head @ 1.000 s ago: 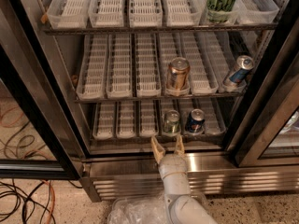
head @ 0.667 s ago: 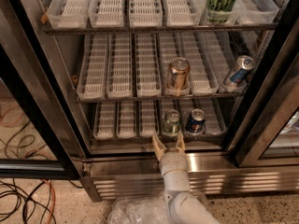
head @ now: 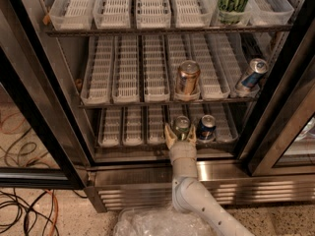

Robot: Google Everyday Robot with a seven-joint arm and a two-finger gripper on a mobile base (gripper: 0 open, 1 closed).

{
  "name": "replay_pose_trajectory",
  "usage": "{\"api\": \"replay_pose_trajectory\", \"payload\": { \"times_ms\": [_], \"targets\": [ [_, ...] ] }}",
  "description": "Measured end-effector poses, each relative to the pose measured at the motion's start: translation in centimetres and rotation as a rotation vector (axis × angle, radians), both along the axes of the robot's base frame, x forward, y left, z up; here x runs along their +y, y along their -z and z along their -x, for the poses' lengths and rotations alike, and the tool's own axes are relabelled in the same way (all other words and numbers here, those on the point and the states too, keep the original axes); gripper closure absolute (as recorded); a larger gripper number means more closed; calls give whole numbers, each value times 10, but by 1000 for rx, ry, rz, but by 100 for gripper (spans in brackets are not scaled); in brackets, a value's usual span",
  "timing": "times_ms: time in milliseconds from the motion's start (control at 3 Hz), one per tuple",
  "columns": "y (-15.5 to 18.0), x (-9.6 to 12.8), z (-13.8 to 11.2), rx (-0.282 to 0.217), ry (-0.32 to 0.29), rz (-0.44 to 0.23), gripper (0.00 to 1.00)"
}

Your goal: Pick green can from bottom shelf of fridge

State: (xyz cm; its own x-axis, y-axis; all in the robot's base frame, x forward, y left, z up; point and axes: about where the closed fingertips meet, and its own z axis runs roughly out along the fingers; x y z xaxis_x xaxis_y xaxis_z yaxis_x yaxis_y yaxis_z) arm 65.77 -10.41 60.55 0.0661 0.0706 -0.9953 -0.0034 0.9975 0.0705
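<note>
The large stainless steel fridge (head: 147, 178) with black-framed glass doors is shown with its bottom shelf (head: 123, 132), a wire rack of short white slotted trays, at 6 o'clock. The white arm's two-finger gripper (head: 180, 134) is held at the shelf's front edge, fingers spread either side of the small dull green can (head: 182, 124). A small blue can (head: 206, 128) is set just beside it at 3 o'clock.

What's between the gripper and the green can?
Nothing: in the camera view, the gripper, jaws open, sits at the bottom shelf front, right before the green can.
</note>
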Motion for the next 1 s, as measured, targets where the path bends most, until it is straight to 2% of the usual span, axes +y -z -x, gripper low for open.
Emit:
{"api": "replay_pose_trajectory", "payload": {
  "times_ms": [333,667,1000],
  "targets": [
    [1,-1,-8,2,7,-1,32],
    [1,-3,-12,1,10,-11,51],
    [1,-3,-12,1,10,-11,74]
  ]
}}
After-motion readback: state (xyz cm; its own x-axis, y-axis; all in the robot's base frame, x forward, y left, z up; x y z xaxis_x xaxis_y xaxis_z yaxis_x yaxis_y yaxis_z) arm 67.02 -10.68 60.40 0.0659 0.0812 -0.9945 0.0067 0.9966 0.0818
